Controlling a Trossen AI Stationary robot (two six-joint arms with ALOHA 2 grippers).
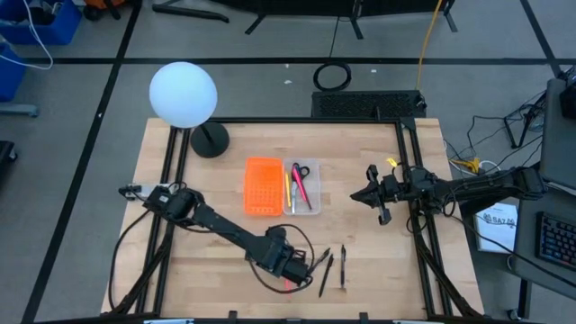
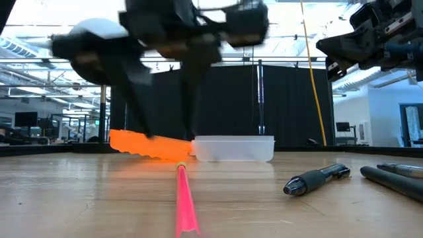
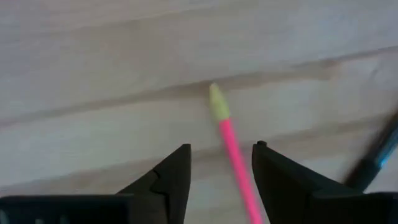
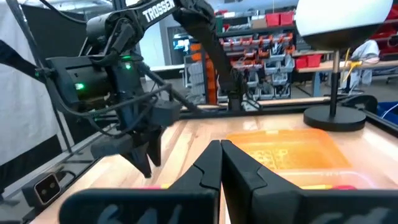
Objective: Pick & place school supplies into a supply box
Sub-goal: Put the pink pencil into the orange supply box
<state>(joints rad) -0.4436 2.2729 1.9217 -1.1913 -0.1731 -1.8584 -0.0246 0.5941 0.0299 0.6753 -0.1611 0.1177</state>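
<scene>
Left tool (image 3: 219,163) open, fingers astride pink pencil (image 3: 235,158) flat on desk (image 3: 93,74), near clear supply box (image 1: 303,189): set for pickup. Right tool (image 1: 367,194) closed, waiting beside box.

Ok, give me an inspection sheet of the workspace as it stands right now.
Surface: wooden table, flat.
Job's things: clear supply box holds scissors and pink and yellow pens; one pink pen lies on the table; three dark pens lie at the near edge.
Clutter: orange tray beside the box; white globe lamp at the far left.
Grippers: left gripper open, straddling the pink pen; right gripper shut, raised at the right.
Cables: loops around the left arm, more off the right edge.
Surroundings: shelving beyond the table; nobody seen.
</scene>
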